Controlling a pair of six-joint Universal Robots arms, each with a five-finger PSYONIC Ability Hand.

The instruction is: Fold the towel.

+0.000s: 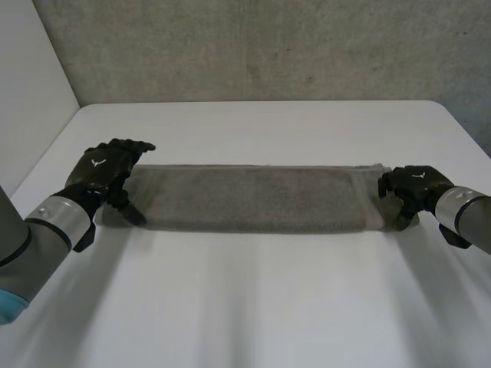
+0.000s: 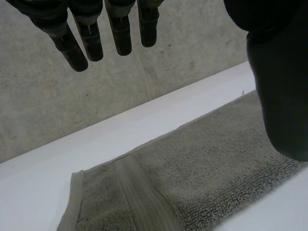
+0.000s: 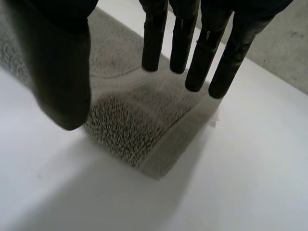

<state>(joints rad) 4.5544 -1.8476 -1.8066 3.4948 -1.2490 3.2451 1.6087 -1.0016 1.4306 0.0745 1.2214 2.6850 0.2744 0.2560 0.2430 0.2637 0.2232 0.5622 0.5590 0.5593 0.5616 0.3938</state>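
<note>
A grey-brown towel (image 1: 253,199) lies on the white table (image 1: 261,307), folded into a long narrow strip running left to right. My left hand (image 1: 103,172) hovers over the towel's left end, open. In the left wrist view its fingers (image 2: 91,38) are straight and apart from the thumb (image 2: 281,96), with the towel (image 2: 192,178) lying below them untouched. My right hand (image 1: 414,188) is at the towel's right end, open. In the right wrist view its fingers (image 3: 192,48) and thumb (image 3: 60,72) stand spread just above the towel's folded corner (image 3: 130,120), not pinching it.
A rough concrete wall (image 1: 268,46) stands behind the table's far edge. A pale panel (image 1: 31,77) rises along the left side. Bare table surface stretches in front of and behind the towel.
</note>
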